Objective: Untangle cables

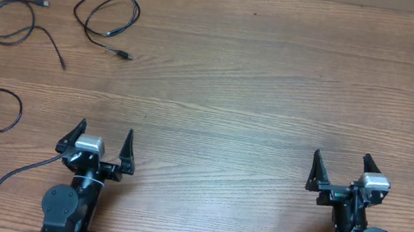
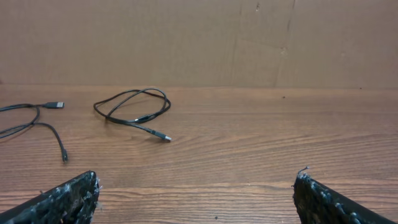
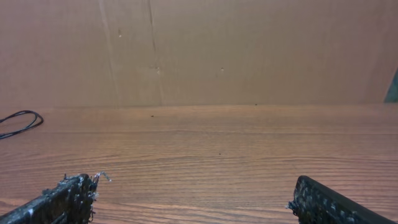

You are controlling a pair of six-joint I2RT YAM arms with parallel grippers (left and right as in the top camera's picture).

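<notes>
Looking down from overhead, the desk (image 1: pixel 278 86) is bare wood through the middle and all along the right, so there is plenty of room to swing either arm there. Everything sits in the far-left part. One cable (image 1: pixel 50 44) is looped near the back-left corner. A second cable (image 1: pixel 109 48) is coiled just to its right, and the two lie apart. A third cable (image 1: pixel 20 113) lies closer to me, hard against the left edge and running out of the picture.

The left pincer (image 1: pixel 106 128) is spread wide with nothing between its fingers, parked at the near edge. The right pincer (image 1: pixel 342 157) is the same: wide, released, touching no cable.

From the left wrist I see the coiled cable (image 2: pixel 152 132) ahead and left, in front of a cardboard wall (image 2: pixel 186 37). From the right wrist, only a bit of cable (image 3: pixel 25 121) shows at far left.
</notes>
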